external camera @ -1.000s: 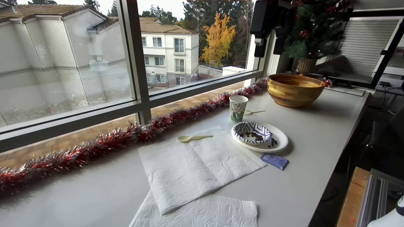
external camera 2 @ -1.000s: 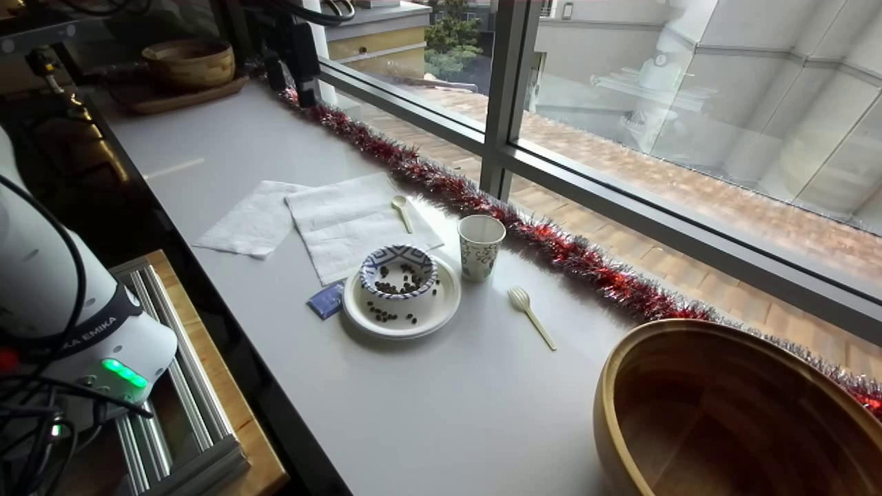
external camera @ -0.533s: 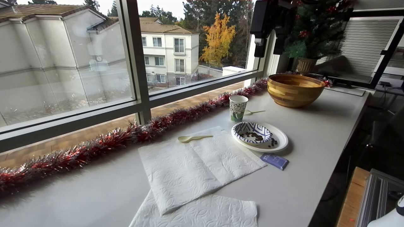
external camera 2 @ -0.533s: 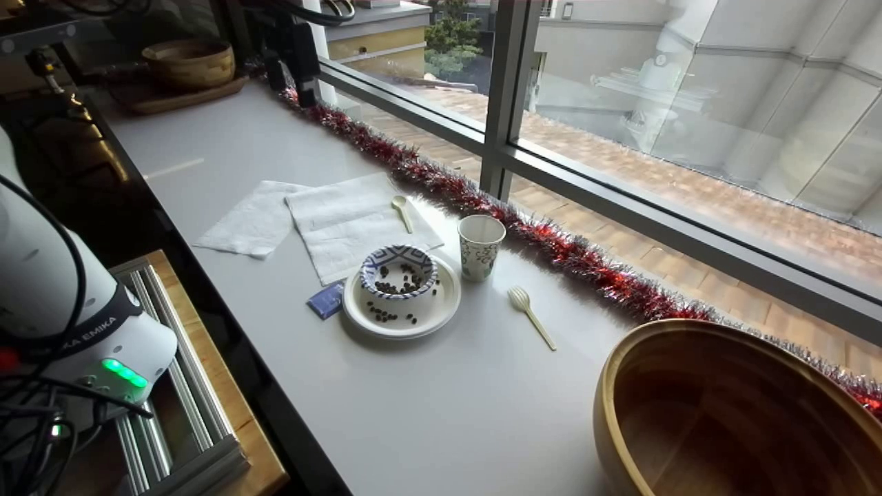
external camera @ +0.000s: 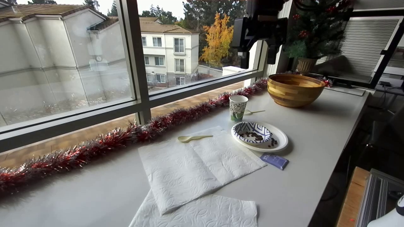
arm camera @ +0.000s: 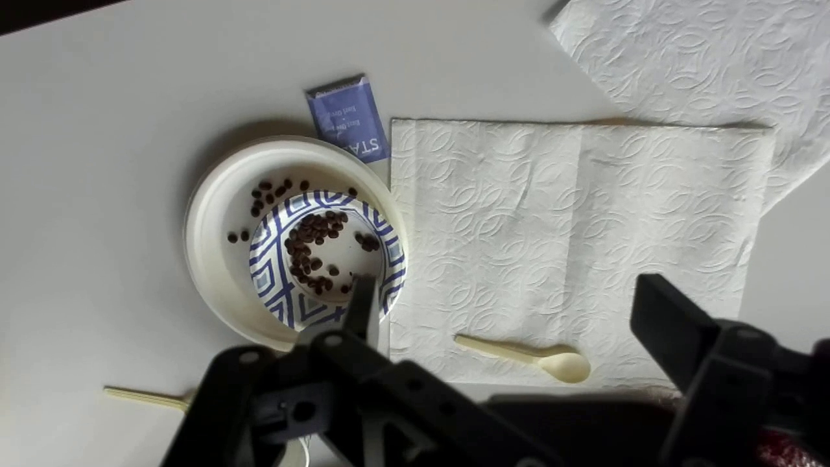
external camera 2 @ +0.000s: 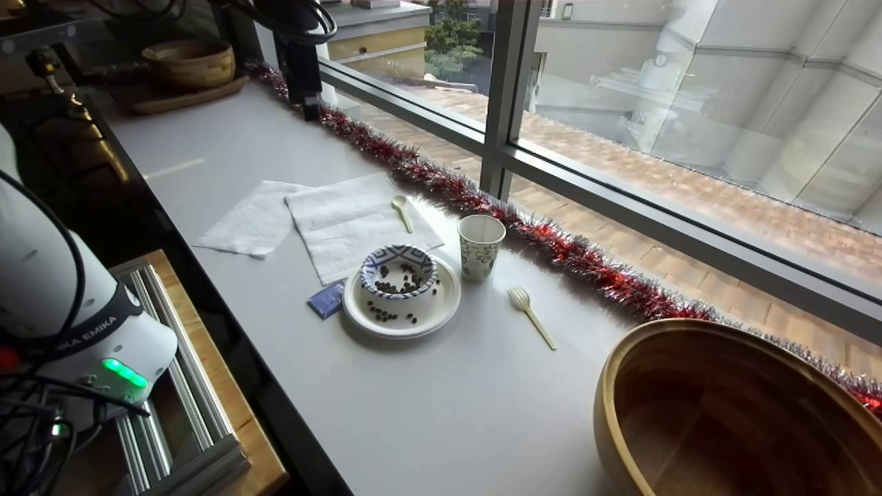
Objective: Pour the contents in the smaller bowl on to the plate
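The smaller bowl point(arm camera: 343, 254), white with a blue geometric pattern, rests upright inside the white plate point(arm camera: 213, 246), off to one side of it. Dark brown bean-like contents point(arm camera: 301, 250) lie in the bowl, and several pieces are loose on the plate. Both exterior views show the same bowl point(external camera: 252, 127) point(external camera 2: 372, 267) and plate point(external camera: 282, 139) point(external camera 2: 441, 313). High above the table, with nothing in its grasp, my black gripper point(external camera: 258, 60) stands open. In the wrist view a finger of the gripper point(arm camera: 509, 285) overlaps the bowl's near rim in the picture; the other is over the napkin.
A patterned paper cup point(external camera 2: 480, 251) stands close to the plate, with a fork point(external camera 2: 530, 320) nearby. Blue packet point(arm camera: 350, 120) touches the plate's edge area. Napkins point(external camera: 202, 164) carry a spoon point(arm camera: 564, 366). Red tinsel point(external camera: 176, 118) lines the window; a large wooden bowl point(external camera: 293, 94) sits further along.
The gripper has turned and shifted, moving left and slightly lower in an exterior view, with both fingers now spread across that view. The bowl, plate and contents have stayed put.
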{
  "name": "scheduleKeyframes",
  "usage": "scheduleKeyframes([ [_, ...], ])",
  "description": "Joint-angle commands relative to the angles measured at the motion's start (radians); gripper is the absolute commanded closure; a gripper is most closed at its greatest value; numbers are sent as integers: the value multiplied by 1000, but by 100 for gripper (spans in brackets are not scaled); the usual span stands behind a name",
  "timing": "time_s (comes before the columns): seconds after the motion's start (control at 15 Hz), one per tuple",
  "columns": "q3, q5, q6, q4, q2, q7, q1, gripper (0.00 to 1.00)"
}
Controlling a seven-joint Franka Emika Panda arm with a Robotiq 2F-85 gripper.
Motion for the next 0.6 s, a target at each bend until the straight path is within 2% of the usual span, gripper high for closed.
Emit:
scheduleKeyframes([
  [0.0, 51, -20, 62, 108, 201, 212, -41, 0],
  [0.27, 60, -76, 174, 163, 351, 459, -49, 0],
  [0.53, 26, -168, 259, 202, 483, 605, -26, 0],
])
